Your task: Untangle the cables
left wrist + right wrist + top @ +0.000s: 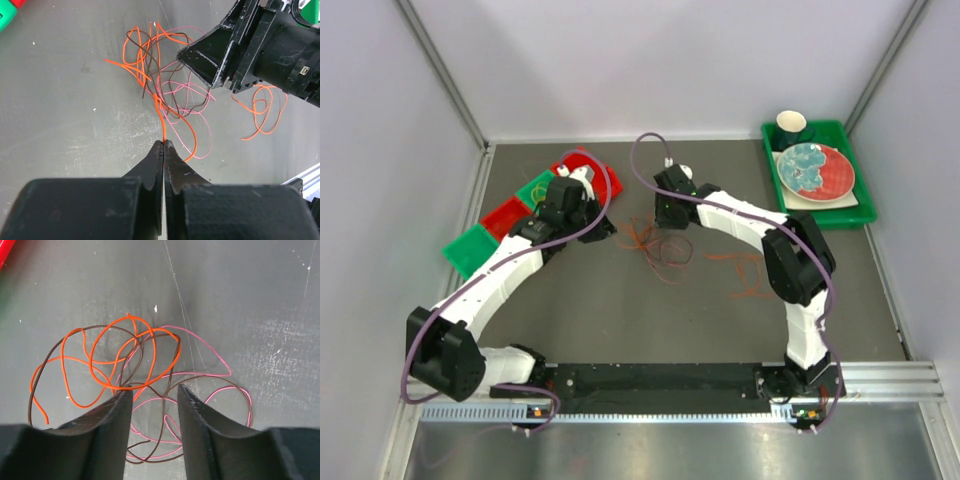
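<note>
Firmly, left claw (pixel 163 143) pinches an orange cable (pixel 161 118) (right claw (pixel 155 389) gaping).

**Orange, brown and pink on scuffed grey**

The cables (pixel 165 75) at the upper centre of the left wrist view come in three colours. There is a bright orange cable (pixel 161 112), a dark brown cable (pixel 144 67) and a thin pink cable (pixel 202 95). A second orange loop (pixel 260 107) lies at the right.

The table (pixel 620 310) is dark grey, flecked with pale scratches. The left gripper (pixel 163 143) and right gripper (pixel 155 390) are both black. The arms (pixel 510 265) are white with black joints, and their hoses (pixel 638 160) are purple.

At upper left of the top view, red and green bins (pixel 505 215) alternate. At upper right, a green tray (pixel 860 212) holds a plate (pixel 815 170) blotched teal and red. Beside it is a dark green cup (pixel 791 128) with a white inside.
</note>
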{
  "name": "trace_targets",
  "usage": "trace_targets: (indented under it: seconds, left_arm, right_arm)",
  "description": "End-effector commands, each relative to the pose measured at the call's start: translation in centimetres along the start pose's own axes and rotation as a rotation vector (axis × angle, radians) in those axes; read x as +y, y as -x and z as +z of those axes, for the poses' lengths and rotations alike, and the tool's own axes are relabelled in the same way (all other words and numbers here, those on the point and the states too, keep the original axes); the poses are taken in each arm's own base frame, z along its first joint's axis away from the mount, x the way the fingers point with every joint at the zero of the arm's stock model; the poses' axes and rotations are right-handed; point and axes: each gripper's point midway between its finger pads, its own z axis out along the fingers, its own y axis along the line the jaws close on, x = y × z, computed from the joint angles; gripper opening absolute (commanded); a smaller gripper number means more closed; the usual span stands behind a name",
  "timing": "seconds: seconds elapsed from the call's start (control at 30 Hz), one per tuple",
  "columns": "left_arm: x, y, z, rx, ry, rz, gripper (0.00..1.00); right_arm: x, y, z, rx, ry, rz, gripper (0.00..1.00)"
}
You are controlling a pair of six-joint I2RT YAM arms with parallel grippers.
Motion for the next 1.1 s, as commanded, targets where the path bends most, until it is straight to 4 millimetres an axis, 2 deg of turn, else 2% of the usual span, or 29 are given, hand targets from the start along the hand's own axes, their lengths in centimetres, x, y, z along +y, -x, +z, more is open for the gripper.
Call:
trace_targets:
  seconds: [0.0, 0.1, 0.13, 0.17, 0.2, 0.3, 0.33, 0.4, 0.43, 0.53, 0.57, 0.63, 0.67, 0.77, 0.8, 0.9, 0.93, 0.97, 1.0, 1.07]
  left_arm:
    - [-0.7, 0.7, -0.6, -0.027, -0.03, -0.002, 0.0]
    - [-0.9, 1.1, -0.9, -0.042, -0.029, 0.002, 0.0]
    - [-0.9, 1.3, -1.1, -0.049, -0.029, 0.003, 0.0]
    - [-0.9, 1.4, -1.2, -0.054, -0.028, 0.003, 0.0]
    - [-1.0, 1.7, -1.3, -0.062, -0.028, 0.004, 0.0]
    - [-1.2, 2.4, -1.6, -0.081, -0.029, 0.007, 0.0]
    - [-1.0, 2.6, -1.7, -0.09, -0.019, 0.009, 0.0]
    - [0.0, 2.7, -1.6, -0.095, 0.016, 0.006, 0.0]
    - [1.3, 3.1, -1.4, -0.105, 0.042, -0.01, 0.0]
    - [4.5, 3.0, 0.1, -0.097, 0.033, -0.106, 0.0]
    - [5.2, 3.2, 0.3, -0.101, 0.031, -0.137, 0.0]
    - [7.6, 3.9, 0.5, -0.121, 0.068, -0.18, 0.0]
    - [8.4, 4.3, 0.4, -0.13, 0.092, -0.179, 0.0]
    - [10.6, 5.8, -0.4, -0.158, 0.153, -0.197, 0.0]
    - [10.9, 6.6, -0.7, -0.174, 0.16, -0.197, 0.0]
    - [12.6, 7.8, -1.6, -0.198, 0.194, -0.212, 0.0]
    - [13.7, 8.3, -1.9, -0.211, 0.216, -0.23, 0.0]
    - [14.3, 8.5, -2.1, -0.213, 0.228, -0.233, 0.0]
    - [14.4, 8.9, -2.4, -0.221, 0.223, -0.238, 0.0]
    - [15.4, 9.6, -2.9, -0.237, 0.241, -0.248, 0.0]
  right_arm:
    - [0.2, 0.1, 1.7, -0.001, -0.001, 0.022, 0.36]
    - [0.7, -0.1, 2.3, 0.013, 0.015, 0.035, 0.3]
    - [0.8, -0.1, 2.3, 0.01, 0.017, 0.037, 0.14]
    - [0.8, 0.0, 2.2, 0.008, 0.019, 0.039, 0.05]
    - [0.8, 0.3, 2.0, -0.003, 0.014, 0.04, 0.0]
    - [-0.2, 2.2, 0.4, -0.057, -0.015, 0.039, 0.0]
    - [0.0, 3.8, -1.7, -0.099, 0.005, 0.037, 0.0]
    - [-0.4, 5.5, -4.3, -0.158, 0.022, 0.04, 0.0]
    - [-0.5, 7.8, -7.5, -0.232, 0.051, 0.043, 0.0]
    - [-0.3, 10.9, -12.7, -0.346, 0.107, 0.034, 0.0]
    - [0.0, 12.1, -16.0, -0.404, 0.138, 0.031, 0.0]
    - [0.1, 13.5, -19.5, -0.467, 0.155, 0.019, 0.0]
    - [0.0, 14.3, -22.0, -0.517, 0.17, 0.018, 0.0]
    - [-1.5, 15.9, -25.6, -0.603, 0.148, 0.03, 0.0]
    - [-2.1, 16.3, -27.5, -0.638, 0.153, 0.042, 0.0]
    - [-4.3, 17.4, -30.2, -0.701, 0.142, 0.083, 0.0]
    - [-4.8, 17.5, -30.7, -0.715, 0.14, 0.089, 0.0]
    - [-5.3, 17.6, -30.9, -0.722, 0.132, 0.096, 0.0]
    - [-6.6, 17.7, -30.4, -0.72, 0.105, 0.11, 0.0]
    - [-7.6, 17.4, -29.4, -0.69, 0.098, 0.123, 0.0]
